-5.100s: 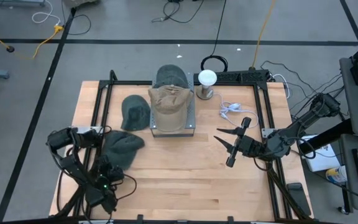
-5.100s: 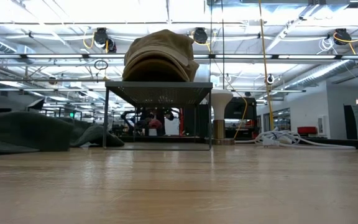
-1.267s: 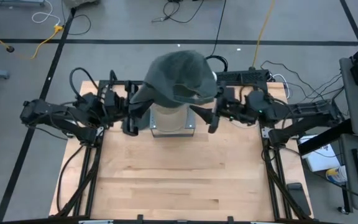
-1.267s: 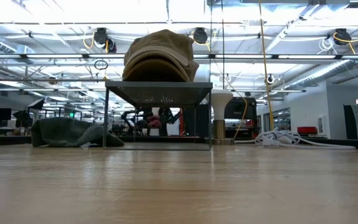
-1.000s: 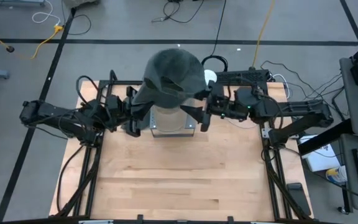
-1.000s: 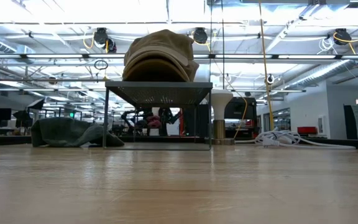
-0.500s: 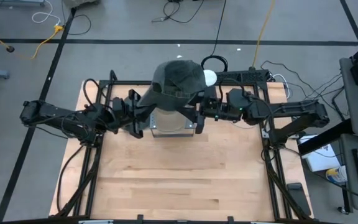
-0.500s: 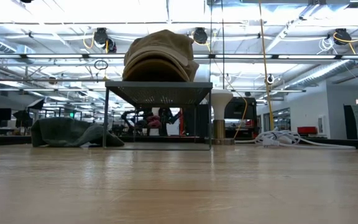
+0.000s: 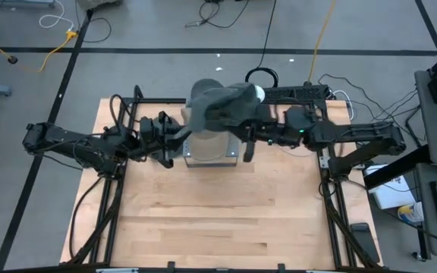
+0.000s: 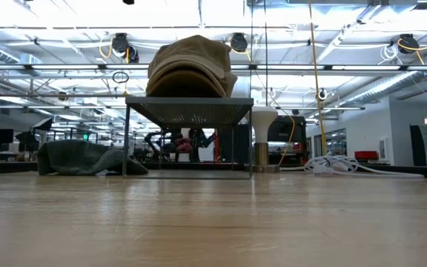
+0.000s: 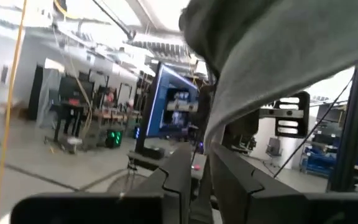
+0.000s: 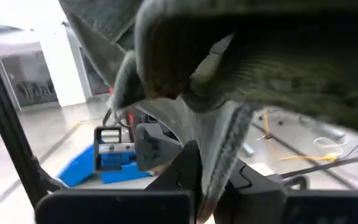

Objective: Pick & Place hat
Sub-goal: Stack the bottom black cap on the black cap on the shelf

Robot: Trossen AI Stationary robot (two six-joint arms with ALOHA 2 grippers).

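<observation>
A grey-green hat (image 9: 222, 106) hangs in the air over the mesh stand (image 9: 211, 155), stretched between both grippers. My left gripper (image 9: 179, 138) is at the hat's left side and my right gripper (image 9: 243, 140) at its right side, the right one shut on its rim, the left one opening. A tan hat (image 10: 191, 63) sits crown-up on top of the stand (image 10: 189, 111); the held hat partly hides it in the high view. Another green hat (image 10: 80, 157) lies flat on the table to the left of the stand. My left gripper (image 11: 205, 180) has the hat's lower rim (image 11: 219, 134) on its left side between its two slightly open fingers, coming roughly level from the table's left. The cloth rises above the fingers, lifted clear. My right gripper (image 12: 215, 180) pinches the hat's rim (image 12: 225, 137) on its right side between both fingers, coming roughly level from the table's right. The hat spreads above the fingers, clear of the stand.
A white cable (image 10: 332, 165) lies coiled on the table right of the stand, near a white-topped post (image 10: 262, 141). Black frame rails run along the table's left, right and far edges. The near half of the wooden tabletop (image 9: 218, 220) is open room.
Both grippers have lifted the hat up over the stand, the left one moving toward the table's right. The hat looks smaller and flatter from above and has shifted slightly right. The right gripper is now shut on it; the left one is opening.
</observation>
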